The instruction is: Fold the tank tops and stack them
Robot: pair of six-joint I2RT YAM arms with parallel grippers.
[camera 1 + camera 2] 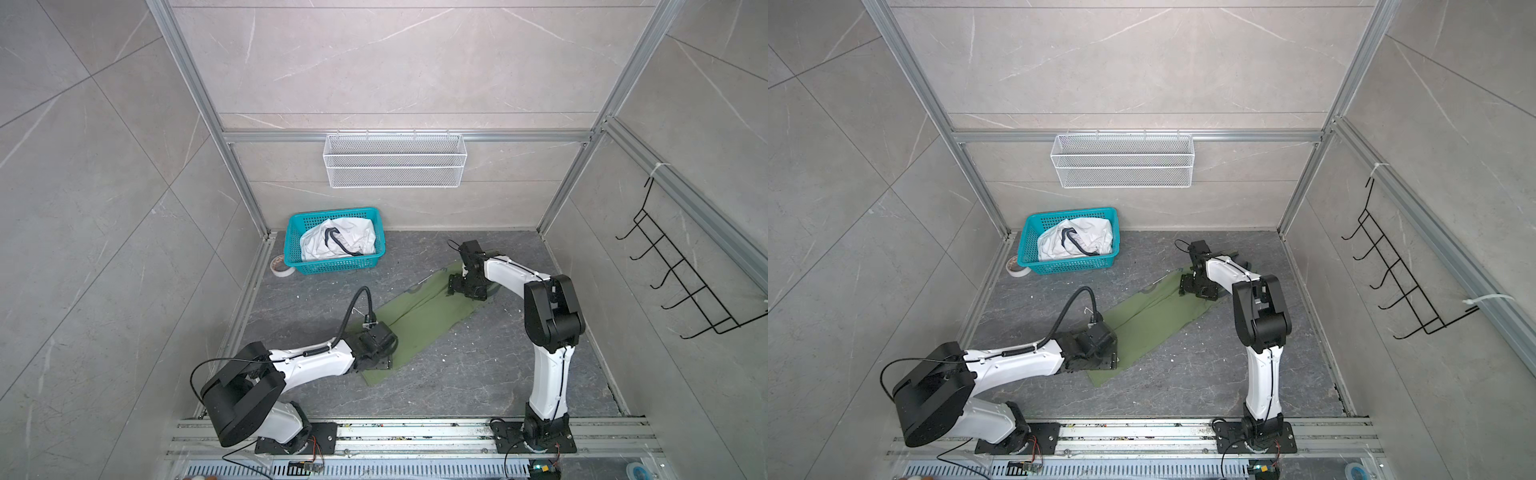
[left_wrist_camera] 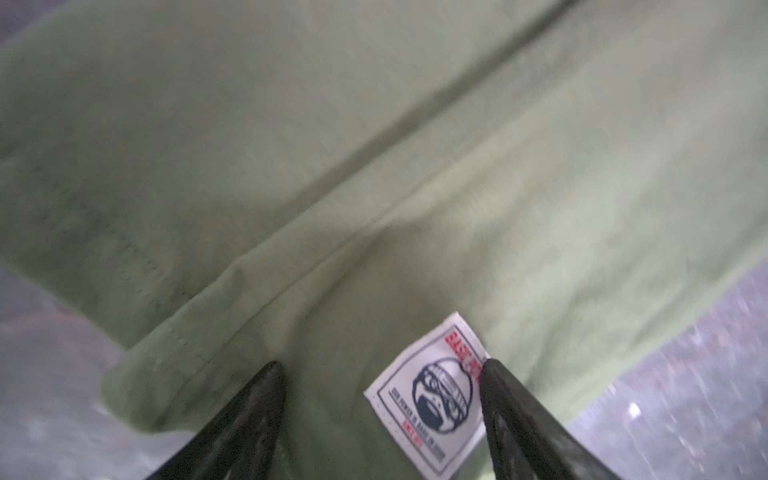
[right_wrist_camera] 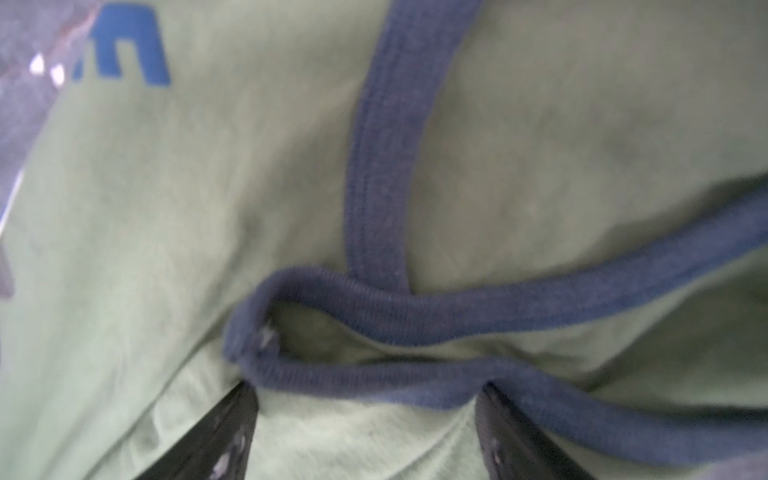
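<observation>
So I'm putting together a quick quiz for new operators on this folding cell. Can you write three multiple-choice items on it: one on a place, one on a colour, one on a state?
1. Where is the white tank top?
A) in the teal basket
B) on the wall hooks
C) in the wire shelf

2. What colour is the trim on the green tank top?
A) red
B) dark blue
C) yellow

3. How is the left hand set?
A) shut on the basket rim
B) open over the green top's hem, by its label
C) shut on the white top

Answers:
1. A, in both top views the white cloth lies crumpled inside the basket.
2. B, the right wrist view shows dark blue bands.
3. B, the left wrist view shows the fingertips apart.
</observation>
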